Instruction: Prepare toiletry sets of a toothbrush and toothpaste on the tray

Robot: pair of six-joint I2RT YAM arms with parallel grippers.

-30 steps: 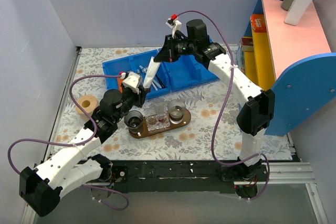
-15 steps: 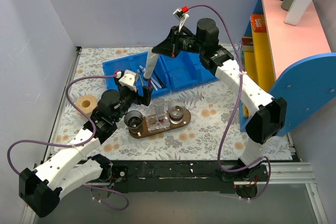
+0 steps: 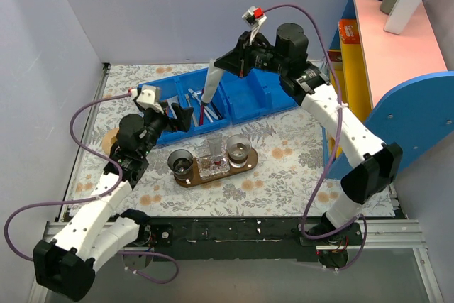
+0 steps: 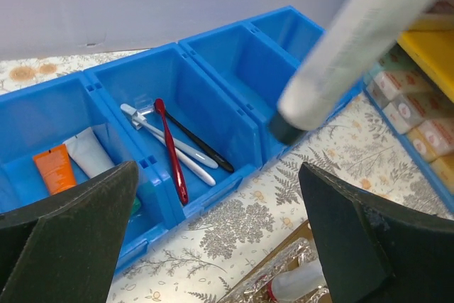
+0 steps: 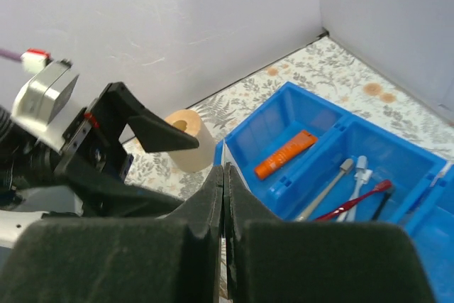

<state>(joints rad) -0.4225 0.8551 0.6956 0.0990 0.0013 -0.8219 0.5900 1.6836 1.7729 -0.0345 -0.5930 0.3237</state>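
White toothpaste hangs cap-down from the right gripper, whose fingers are pinched tight on its flat end. It hangs above the blue bins, at 12 o'clock from the tray. The left gripper, at the tray's 10 o'clock, gapes fully wide and holds nothing. The toothbrush lies in the middle bin beside a red brush. Cups stand on the tray.

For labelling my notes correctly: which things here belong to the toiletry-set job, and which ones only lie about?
Job: long white toothpaste tube, slim white toothbrush, oval dark-brown wooden tray.
Lying about: red toothbrush, dark toothbrush, orange tube, tan roll.
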